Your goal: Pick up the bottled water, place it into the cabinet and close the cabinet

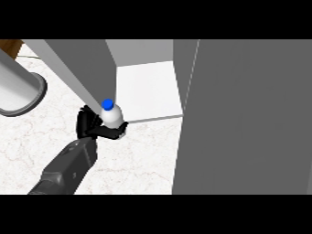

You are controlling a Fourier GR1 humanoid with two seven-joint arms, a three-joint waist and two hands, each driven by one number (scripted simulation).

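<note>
- White bottled water (111, 114), blue cap, grasped by left hand (93, 126) at the cabinet (151, 87) threshold.
- Step: placing.
- Next: advance onto the shelf, release, then close the door (253, 114).

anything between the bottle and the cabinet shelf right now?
Nothing visible blocks it. The left hand holds the bottled water upright at the front edge of the cabinet's white shelf, which shows bare. The cabinet's grey side wall stands close on the bottle's left, a possible snag.
</note>
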